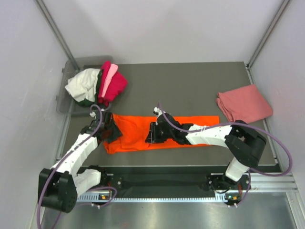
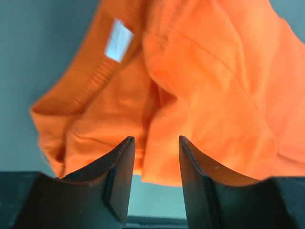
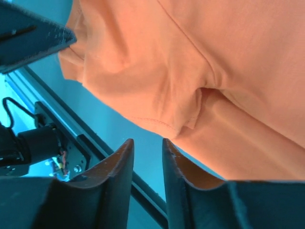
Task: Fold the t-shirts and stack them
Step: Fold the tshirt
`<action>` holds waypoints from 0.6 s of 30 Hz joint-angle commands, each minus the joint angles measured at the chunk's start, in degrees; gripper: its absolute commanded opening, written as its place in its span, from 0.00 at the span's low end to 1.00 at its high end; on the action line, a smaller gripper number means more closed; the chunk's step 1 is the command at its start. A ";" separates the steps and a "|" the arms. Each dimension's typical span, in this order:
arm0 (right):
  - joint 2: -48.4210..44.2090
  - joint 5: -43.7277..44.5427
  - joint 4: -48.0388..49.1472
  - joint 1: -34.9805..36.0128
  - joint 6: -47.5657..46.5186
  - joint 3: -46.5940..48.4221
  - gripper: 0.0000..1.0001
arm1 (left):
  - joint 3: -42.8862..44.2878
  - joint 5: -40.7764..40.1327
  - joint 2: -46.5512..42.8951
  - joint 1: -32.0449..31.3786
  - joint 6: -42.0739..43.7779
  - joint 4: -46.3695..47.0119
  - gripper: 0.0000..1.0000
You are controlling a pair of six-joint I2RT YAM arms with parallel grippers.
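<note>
The bright orange t-shirt [image 1: 190,129] lies spread in a long strip across the near middle of the table. My left gripper [image 1: 107,131] is at its left end, where the cloth is bunched. In the left wrist view the left gripper [image 2: 156,139] is open, with the orange shirt [image 2: 214,71] and its white label [image 2: 118,39] just beyond the fingertips. My right gripper [image 1: 152,134] is over the shirt's middle near its front edge. In the right wrist view it [image 3: 147,140] is slightly open and empty, beside a sleeve hem of the shirt [image 3: 190,57].
A folded salmon-pink shirt [image 1: 244,102] lies at the right edge. White, dark green, light pink and magenta shirts [image 1: 97,85] are heaped in and over the grey bin [image 1: 66,102] at the back left. The table's front rail [image 3: 71,138] runs close below the right gripper.
</note>
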 commanded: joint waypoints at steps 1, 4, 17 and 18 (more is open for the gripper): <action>0.00 2.05 0.38 -0.06 -1.82 -1.05 0.32 | -3.39 6.69 -4.53 0.19 -0.85 0.97 0.47; 0.62 2.24 1.17 -0.06 -2.61 -1.50 0.35 | -6.82 9.86 -6.29 0.19 -2.35 3.43 0.47; 8.18 0.39 3.72 0.11 -4.64 1.75 0.35 | -9.47 11.88 -3.58 0.10 -2.53 7.30 0.23; 8.18 0.30 3.90 0.11 -4.72 1.75 0.35 | -9.64 12.15 -3.66 0.10 -2.61 7.39 0.15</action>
